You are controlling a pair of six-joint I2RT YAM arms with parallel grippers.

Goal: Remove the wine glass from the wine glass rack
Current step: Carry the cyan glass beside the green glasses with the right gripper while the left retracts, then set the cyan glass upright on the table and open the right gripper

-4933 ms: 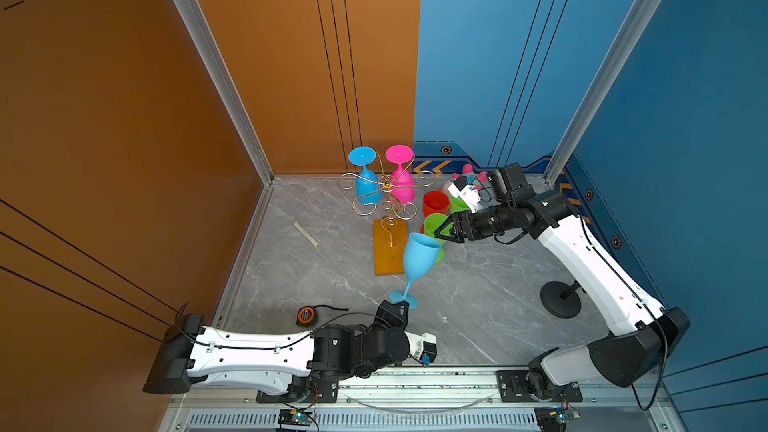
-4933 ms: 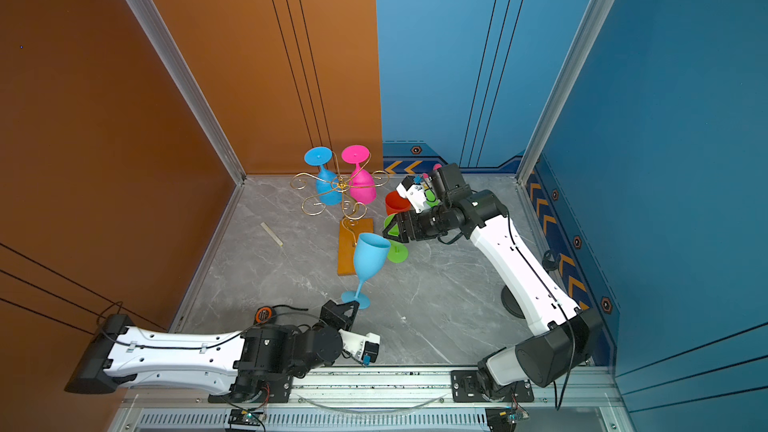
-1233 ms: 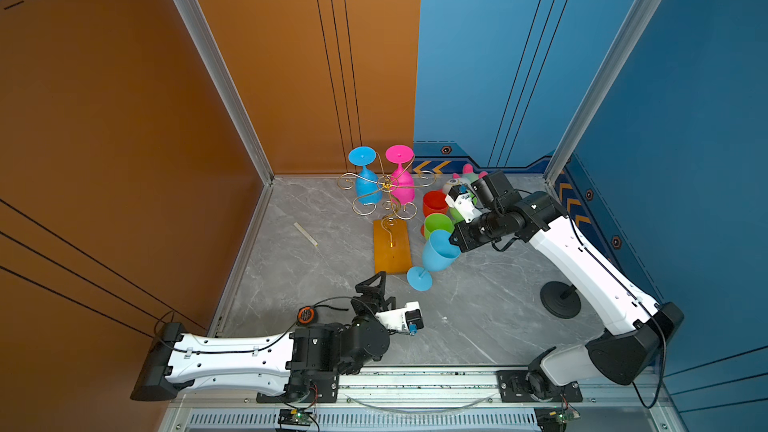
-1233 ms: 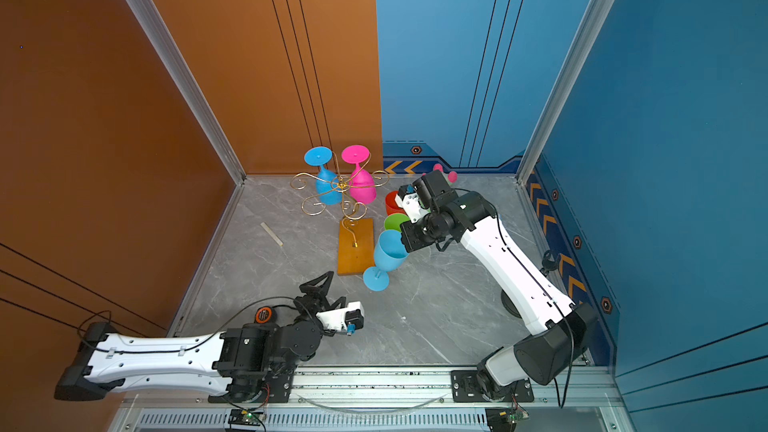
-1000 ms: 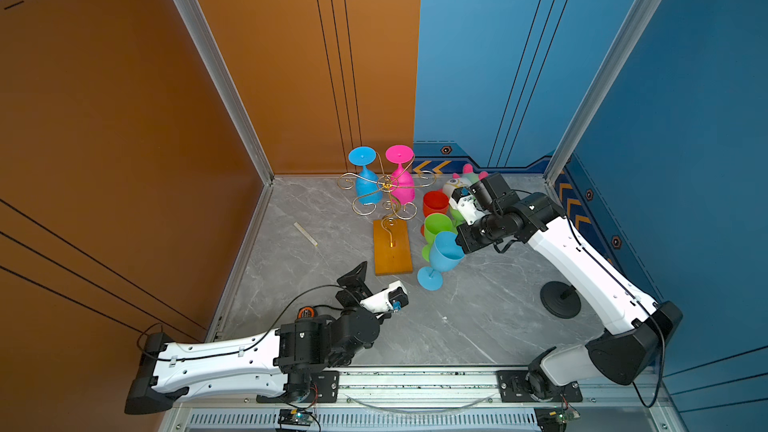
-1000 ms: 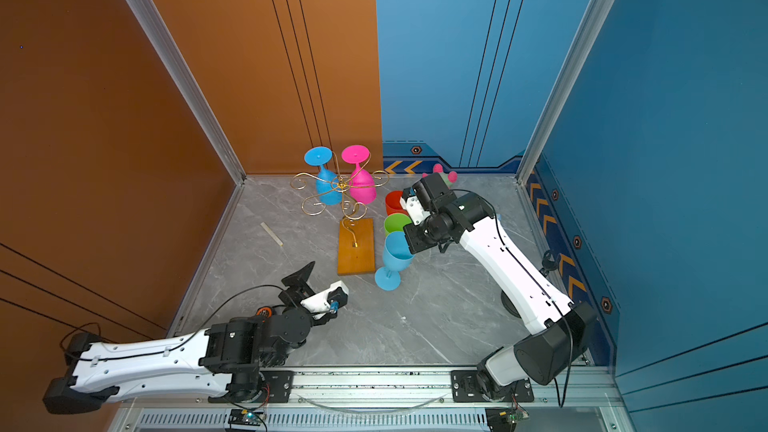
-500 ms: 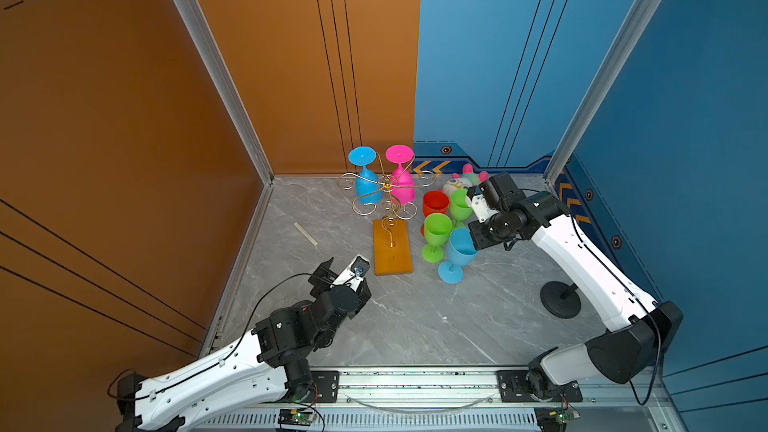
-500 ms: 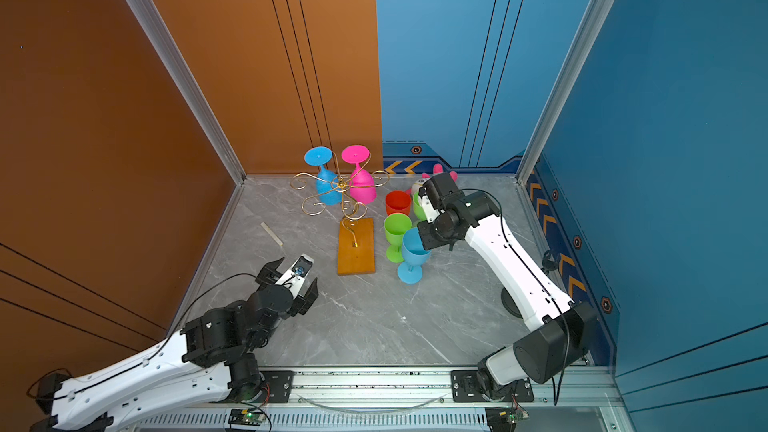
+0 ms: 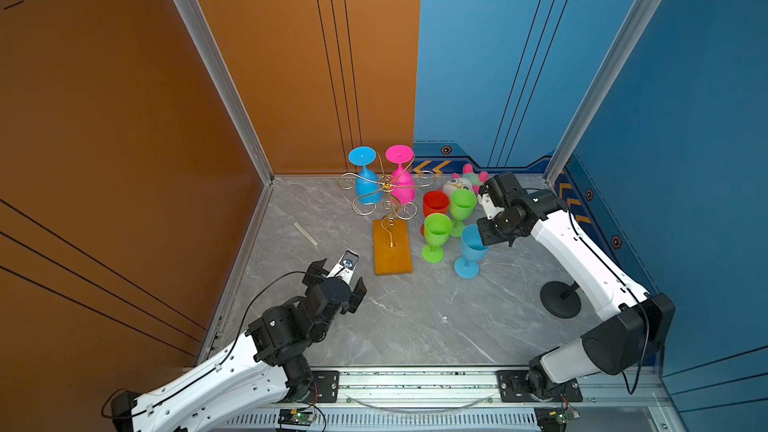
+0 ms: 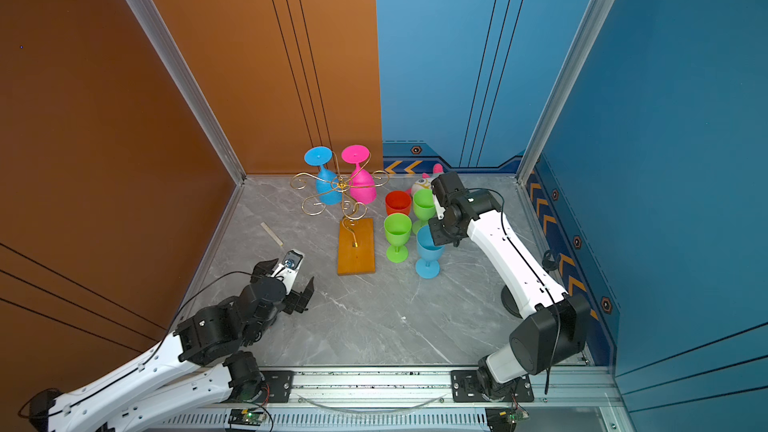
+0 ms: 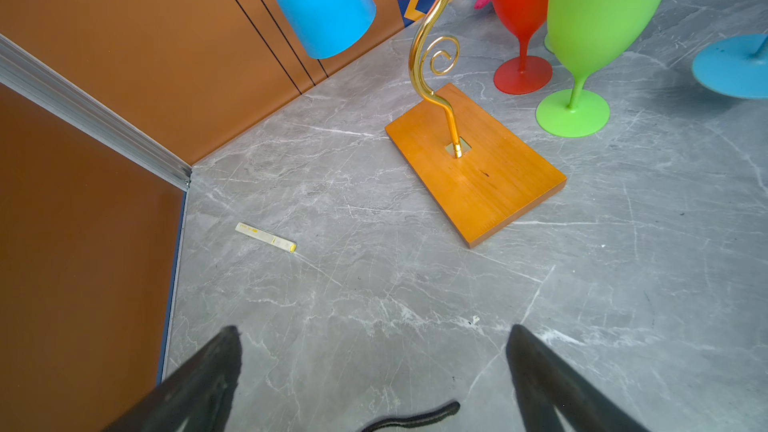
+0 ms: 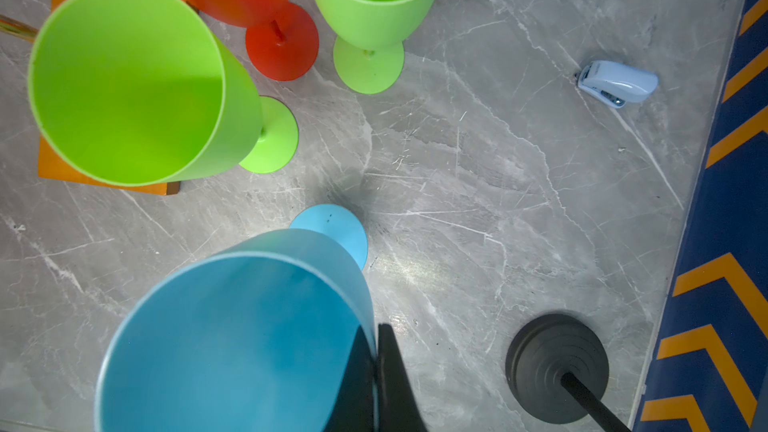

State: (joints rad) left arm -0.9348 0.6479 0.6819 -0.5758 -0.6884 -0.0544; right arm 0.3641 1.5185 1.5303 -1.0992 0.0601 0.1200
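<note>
The grey marble table (image 9: 415, 326) is occupied at its far side by the thin gold wire wine glass rack (image 9: 392, 253), set on an orange-brown wooden base. Two glasses are hung upside down from its scrolled arms, side by side: a blue plastic hanging glass (image 9: 367, 189) and a pink plastic hanging glass (image 9: 402, 187). Near the base, a red plastic goblet (image 9: 435, 203), a near green plastic goblet (image 9: 437, 228) and a far green plastic goblet (image 9: 462, 201) are stood upright.

A tilted blue plastic wine glass (image 9: 471, 245), off the rack, is gripped at its rim by the right pincer (image 12: 376, 351), the jaws clamped on the cup wall. Its foot appears to be at the table, though contact cannot be confirmed. The left pincer (image 11: 372, 338) is held empty, jaws wide apart, well above the table and faced toward the rack.

The setting-down of a removed glass is judged to be in hand. Next, that glass needs to be levelled and let go without the near green goblet being knocked. A hanging glass would then have to be slid outward along its wire arm, not pulled down.
</note>
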